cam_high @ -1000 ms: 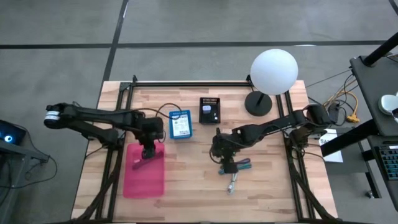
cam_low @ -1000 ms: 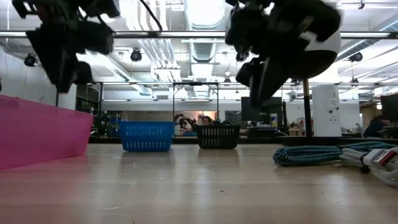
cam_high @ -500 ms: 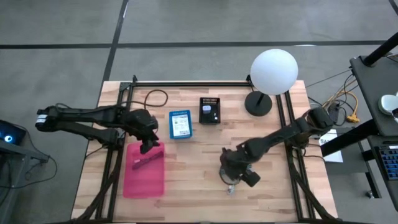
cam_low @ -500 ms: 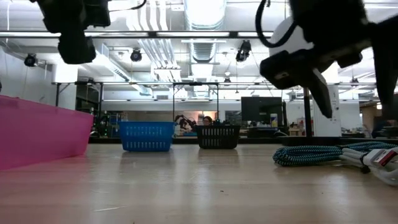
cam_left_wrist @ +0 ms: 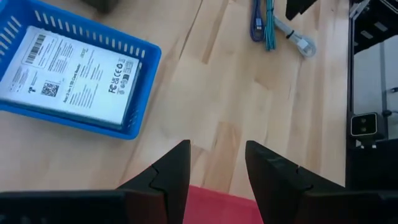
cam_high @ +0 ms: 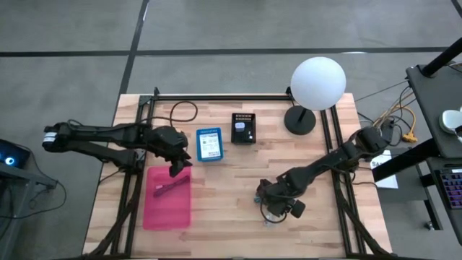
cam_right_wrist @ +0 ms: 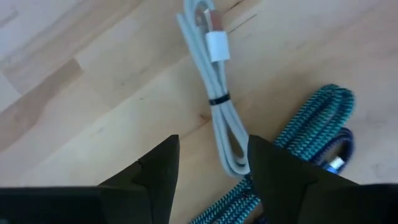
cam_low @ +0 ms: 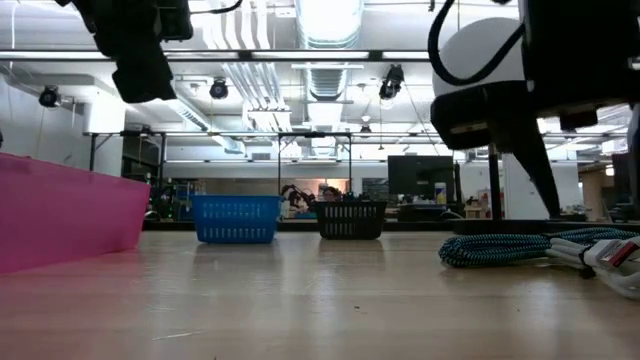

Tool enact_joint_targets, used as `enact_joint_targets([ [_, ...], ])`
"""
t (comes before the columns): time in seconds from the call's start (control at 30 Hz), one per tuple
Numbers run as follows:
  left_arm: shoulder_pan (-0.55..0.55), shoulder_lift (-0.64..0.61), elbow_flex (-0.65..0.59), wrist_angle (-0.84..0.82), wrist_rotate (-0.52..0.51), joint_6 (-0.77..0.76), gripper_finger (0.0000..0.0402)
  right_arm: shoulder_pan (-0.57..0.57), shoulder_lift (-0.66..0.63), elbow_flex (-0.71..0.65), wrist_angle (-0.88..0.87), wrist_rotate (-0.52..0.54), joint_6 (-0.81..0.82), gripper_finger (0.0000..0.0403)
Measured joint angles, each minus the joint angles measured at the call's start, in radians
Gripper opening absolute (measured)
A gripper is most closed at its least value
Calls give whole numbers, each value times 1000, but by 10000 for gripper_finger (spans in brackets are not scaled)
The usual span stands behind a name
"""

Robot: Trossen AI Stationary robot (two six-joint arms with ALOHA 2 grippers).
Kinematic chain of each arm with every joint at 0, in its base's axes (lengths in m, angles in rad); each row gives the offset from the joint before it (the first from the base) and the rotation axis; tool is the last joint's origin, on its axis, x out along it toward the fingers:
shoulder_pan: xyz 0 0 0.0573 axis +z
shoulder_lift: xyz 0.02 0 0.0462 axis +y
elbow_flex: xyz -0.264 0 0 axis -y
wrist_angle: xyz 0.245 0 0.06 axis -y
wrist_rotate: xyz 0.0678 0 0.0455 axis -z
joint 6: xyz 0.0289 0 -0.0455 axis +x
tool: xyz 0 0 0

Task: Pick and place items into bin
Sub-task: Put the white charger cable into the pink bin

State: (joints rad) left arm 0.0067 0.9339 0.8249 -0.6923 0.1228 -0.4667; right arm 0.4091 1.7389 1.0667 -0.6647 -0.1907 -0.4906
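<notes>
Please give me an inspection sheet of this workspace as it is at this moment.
Surface: wooden table, bare between things.
Job's things: pink bin holds one strip; white cable and teal cable lie on the table; blue basket holds a white packet.
Clutter: ball lamp; black basket.
Grippers: left pincer open over the bin's edge; right pincer open above the white cable.
Cables: black cord by the left arm.
Surroundings: workshop shelves, a person far off.

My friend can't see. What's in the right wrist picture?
The right gripper, fingers open, hovers over a bundled white cable on the wooden table. A teal braided cable lies beside it.
</notes>
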Motion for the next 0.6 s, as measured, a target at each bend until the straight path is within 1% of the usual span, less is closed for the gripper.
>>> enact_joint_targets([
  [0.17, 0, 26, 0, 33, -1, 0, 138, -1, 42, -2, 49, 0, -39, 175],
  [0.37, 0, 37, -1, 33, -1, 0, 138, -1, 110, -2, 88, -3, -36, 167],
  [0.5, 0, 34, -1, 34, -1, 1, 138, -1, 121, 3, 83, 0, -35, 140],
  [0.6, 0, 34, -1, 31, -1, 1, 138, -2, 113, 4, 72, 2, -8, 101],
])
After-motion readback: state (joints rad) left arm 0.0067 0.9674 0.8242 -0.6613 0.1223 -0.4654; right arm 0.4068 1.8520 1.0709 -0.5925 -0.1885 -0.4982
